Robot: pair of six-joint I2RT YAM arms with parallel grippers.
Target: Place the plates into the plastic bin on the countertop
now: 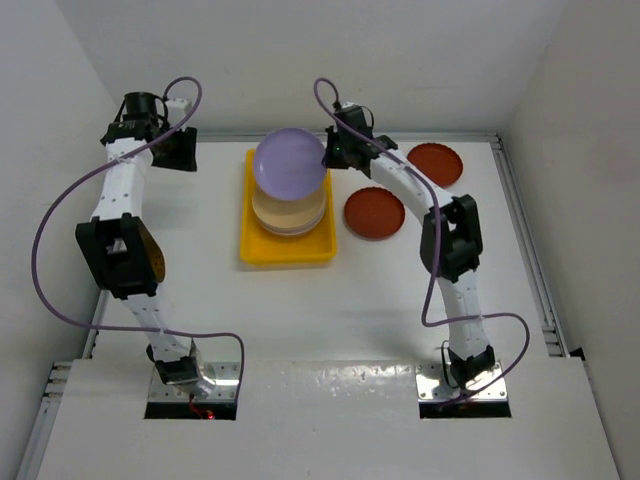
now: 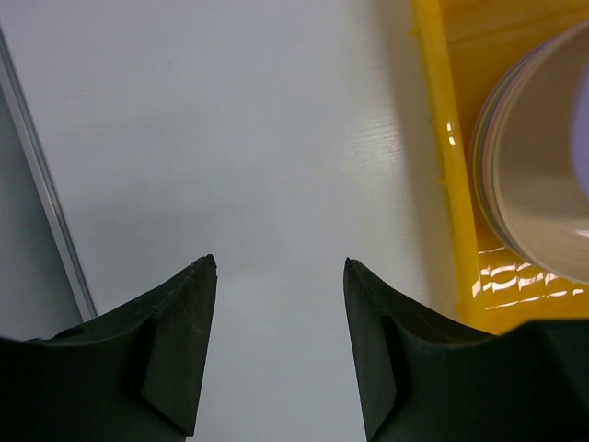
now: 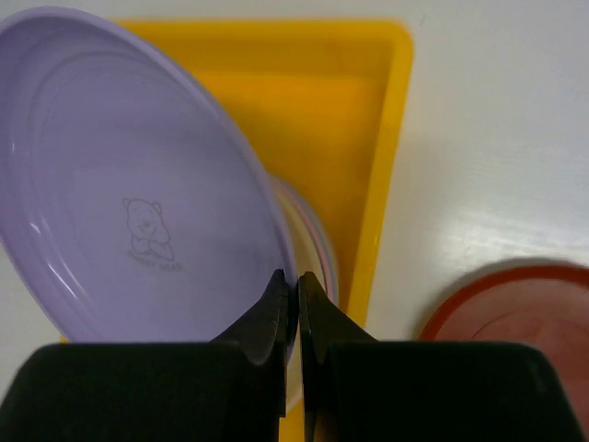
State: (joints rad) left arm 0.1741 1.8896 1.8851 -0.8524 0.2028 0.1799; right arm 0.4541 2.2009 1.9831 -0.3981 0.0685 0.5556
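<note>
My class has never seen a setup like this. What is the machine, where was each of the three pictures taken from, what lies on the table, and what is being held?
These are two robot arms bolted to a white table. One picture looks down from above. The other two come from a camera on each wrist and show that arm's own black fingers. A yellow bin holds a stack of plates. The right end effector is shut on the rim of a tilted purple plate above that stack. A dark red plate lies beside the bin, and a second dark red plate lies farther back. The left end effector is open and holds nothing.
</note>
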